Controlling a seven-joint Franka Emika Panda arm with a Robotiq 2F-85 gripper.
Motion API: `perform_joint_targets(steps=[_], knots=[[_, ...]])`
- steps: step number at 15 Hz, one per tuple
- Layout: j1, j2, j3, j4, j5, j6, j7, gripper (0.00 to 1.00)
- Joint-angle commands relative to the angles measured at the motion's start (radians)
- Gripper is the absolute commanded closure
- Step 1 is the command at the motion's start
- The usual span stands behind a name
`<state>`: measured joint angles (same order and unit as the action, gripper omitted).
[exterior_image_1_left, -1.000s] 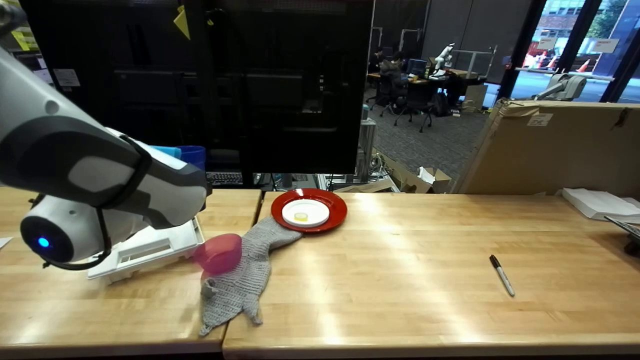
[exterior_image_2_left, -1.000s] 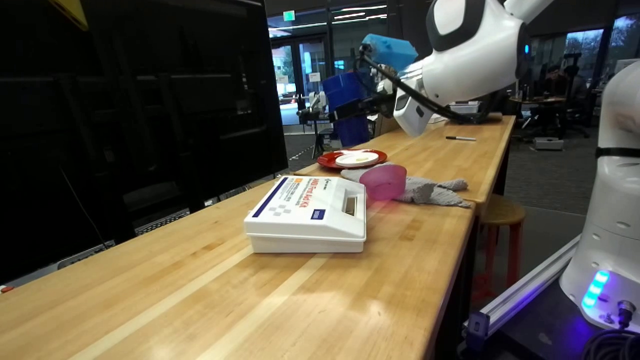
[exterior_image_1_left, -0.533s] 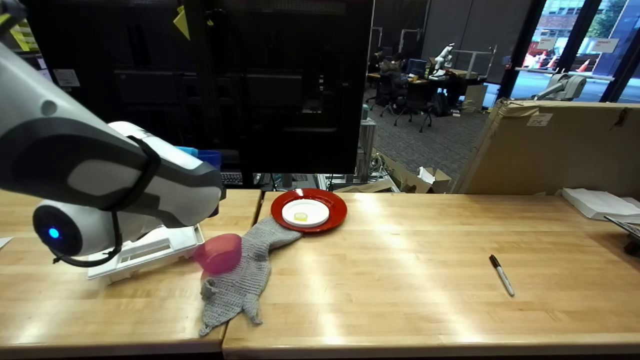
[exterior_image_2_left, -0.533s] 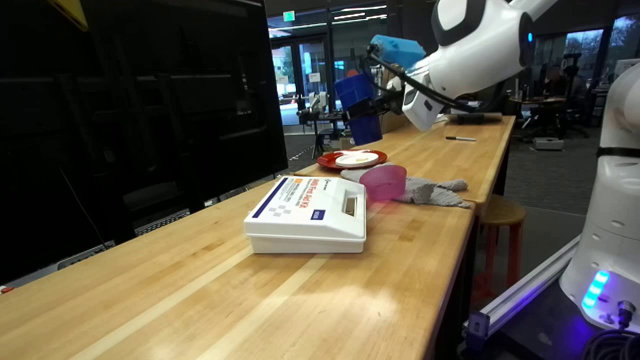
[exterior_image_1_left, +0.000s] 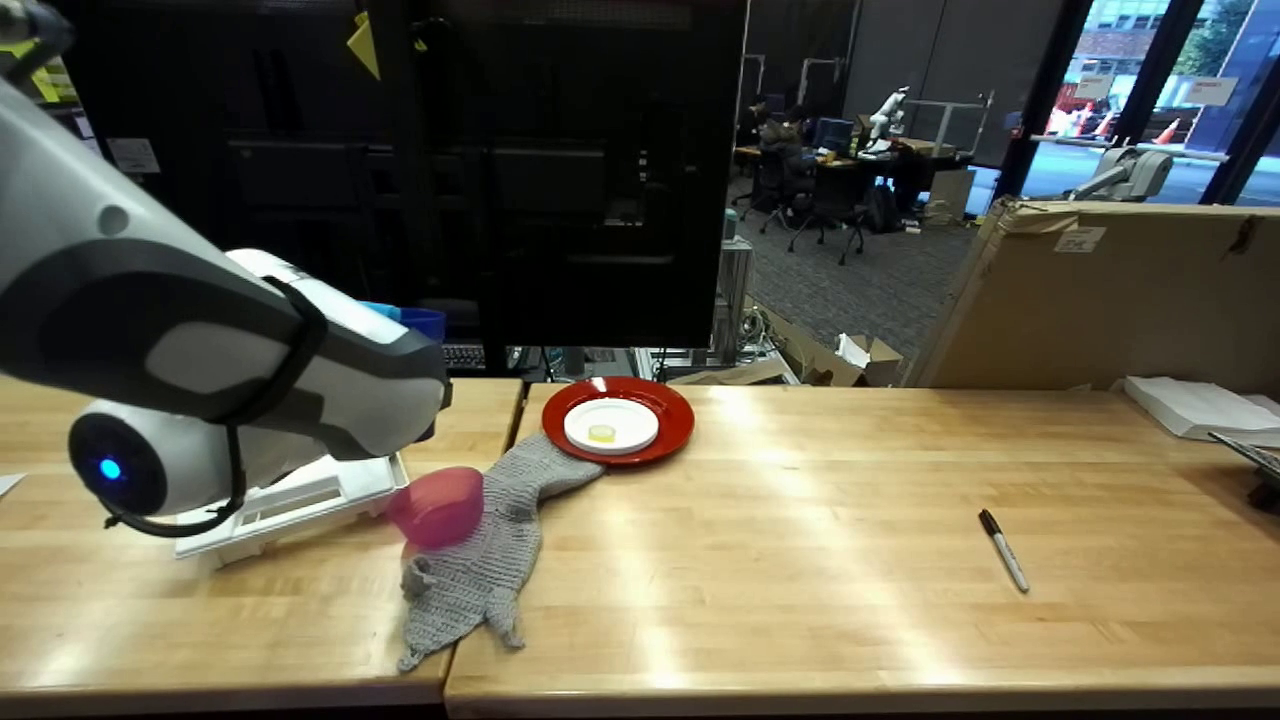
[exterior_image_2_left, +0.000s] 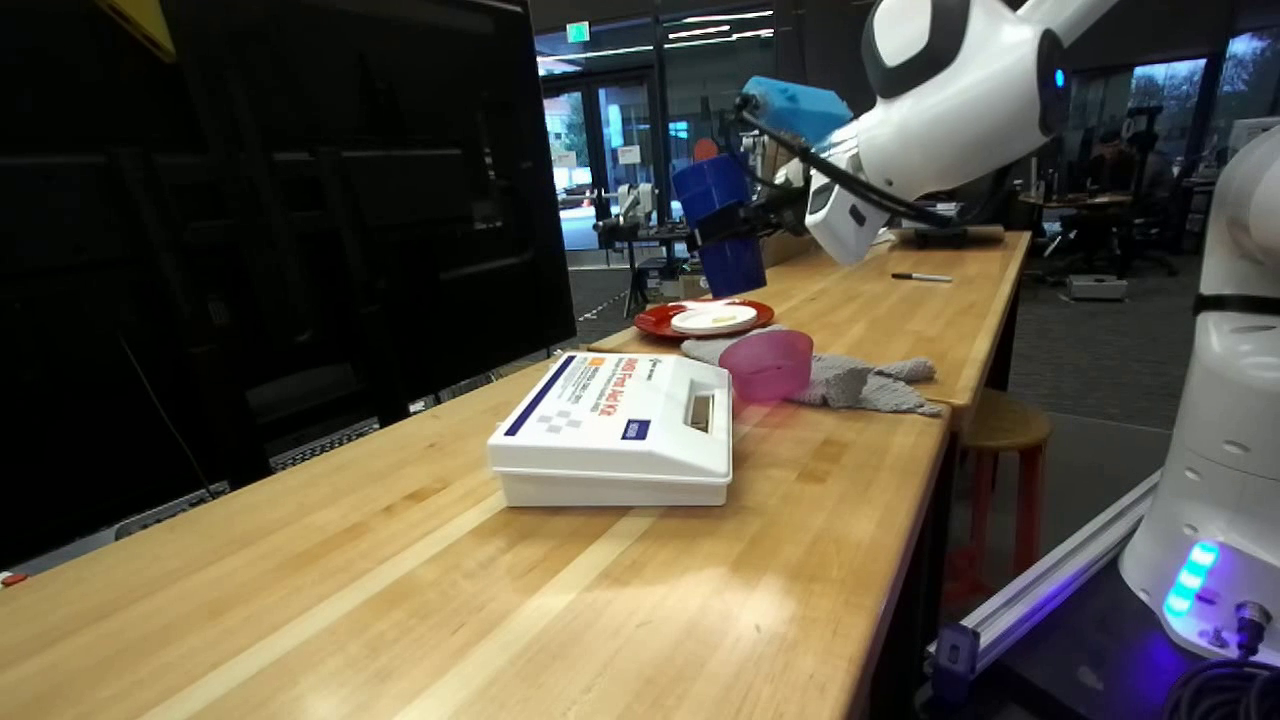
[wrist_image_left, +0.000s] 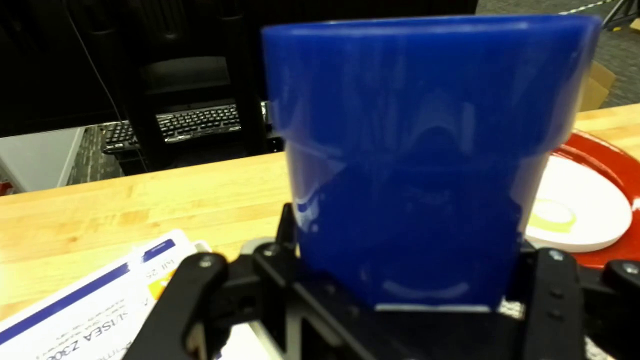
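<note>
Bright glare streaks worktop (exterior_image_1_left: 800, 600) in both exterior views; daylight through window (exterior_image_1_left: 1120, 50). Black panel (exterior_image_1_left: 400, 200) swallows detail. Pink bowl (exterior_image_2_left: 766, 366) throws pink tint. Light strip (exterior_image_2_left: 1190, 580) glows blue. Wrist view: blue cup (wrist_image_left: 415, 175) glossy, rim soft.

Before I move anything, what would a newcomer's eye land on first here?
First, the blue cup held in the pincer, looming large in the wrist view. Then the red plate near the far edge of the table in an exterior view, and the white first-aid kit beside the pink bowl.
</note>
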<state>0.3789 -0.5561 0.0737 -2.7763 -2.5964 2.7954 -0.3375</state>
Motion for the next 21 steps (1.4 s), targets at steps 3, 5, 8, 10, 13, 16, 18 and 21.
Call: perform_joint_targets(steps=[3, 5, 8, 10, 13, 16, 18, 21], knots=[[0.043, 0.010, 0.059, 0.000, 0.014, -0.005, 0.146, 0.42], [0.047, 0.005, 0.096, -0.001, 0.042, -0.007, 0.152, 0.42], [0.002, 0.003, 0.200, 0.000, 0.132, -0.028, 0.172, 0.42], [-0.033, 0.008, 0.274, 0.000, 0.214, -0.042, 0.194, 0.42], [-0.107, 0.019, 0.412, 0.000, 0.338, -0.056, 0.226, 0.42], [-0.190, 0.018, 0.559, -0.001, 0.444, -0.065, 0.242, 0.42], [-0.248, 0.011, 0.654, -0.001, 0.504, -0.069, 0.257, 0.42], [-0.342, -0.015, 0.787, 0.000, 0.602, -0.074, 0.271, 0.42]])
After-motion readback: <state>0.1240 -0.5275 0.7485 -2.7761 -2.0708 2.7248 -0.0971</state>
